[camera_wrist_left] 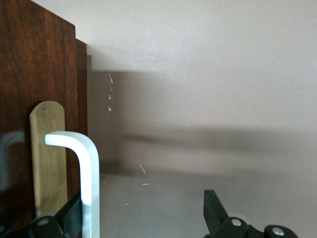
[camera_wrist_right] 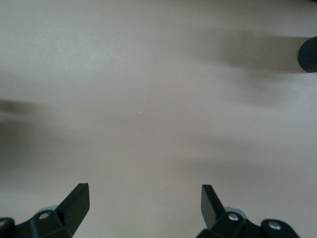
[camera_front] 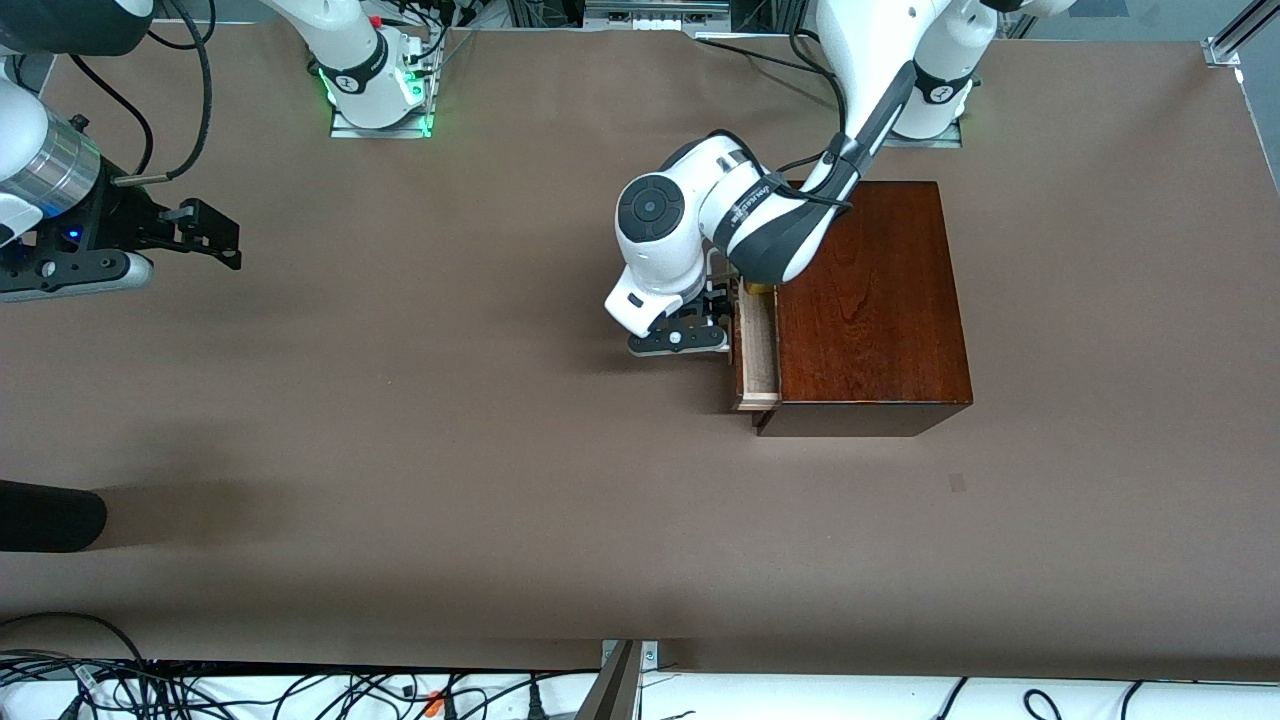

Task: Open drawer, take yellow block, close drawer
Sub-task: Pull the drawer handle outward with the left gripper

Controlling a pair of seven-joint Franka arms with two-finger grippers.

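The dark mahogany box (camera_front: 870, 300) stands toward the left arm's end of the table. Its drawer (camera_front: 757, 350) is pulled out a little, showing the pale wood tray. A sliver of the yellow block (camera_front: 760, 287) shows in the tray, mostly hidden under the left arm. My left gripper (camera_front: 722, 305) is at the drawer front, open. In the left wrist view the gripper (camera_wrist_left: 143, 208) straddles the white handle (camera_wrist_left: 89, 168), which lies close to one finger (camera_wrist_left: 73, 214), with a wide gap to the other. My right gripper (camera_front: 215, 235) hangs open and empty (camera_wrist_right: 143, 196) over bare table at the right arm's end, waiting.
A black rounded object (camera_front: 50, 515) juts in at the right arm's end of the table, nearer the front camera; it also shows in the right wrist view (camera_wrist_right: 308, 54). Cables lie along the table's edge nearest the front camera (camera_front: 300, 690). A small patch (camera_front: 957, 482) marks the brown table.
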